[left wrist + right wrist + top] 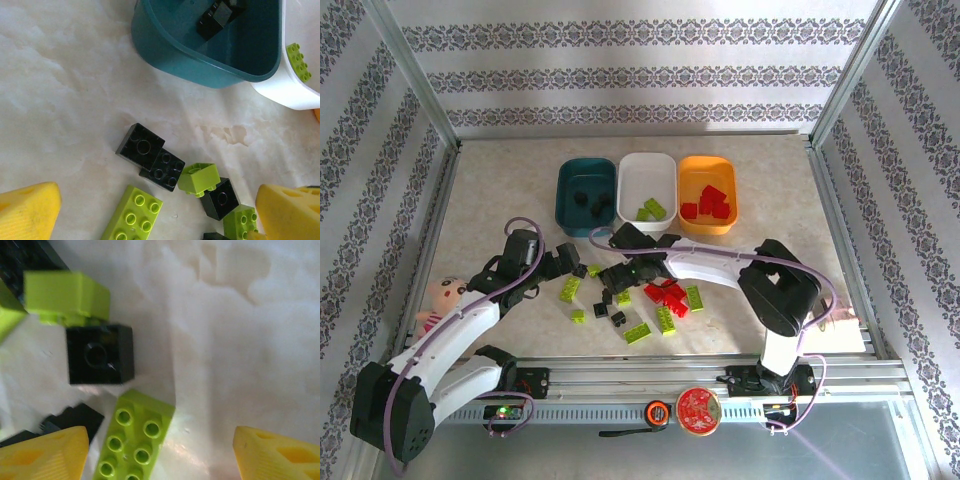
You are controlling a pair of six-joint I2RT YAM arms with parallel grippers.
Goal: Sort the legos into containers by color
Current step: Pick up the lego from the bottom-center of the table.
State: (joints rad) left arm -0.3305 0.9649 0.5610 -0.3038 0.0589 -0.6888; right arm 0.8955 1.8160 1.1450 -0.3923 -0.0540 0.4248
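The teal tray (pixel 565 192), white tray (pixel 645 178) and orange tray (pixel 706 166) are holding a few matching bricks (pixel 715 203) (more legos (pixel 570 288) are lying loose on the desk (pixel 500 190)), while the left tool (pixel 160 214) and right tool (pixel 161 455) are gaping empty.

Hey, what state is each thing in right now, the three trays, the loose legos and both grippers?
Teal tray, holds black legos.
White tray, holds lime green legos.
Orange tray, holds red legos.
Loose legos, unsorted on the table, mixed colors.
Left gripper, open, empty, above loose legos.
Right gripper, open, empty, above loose legos.
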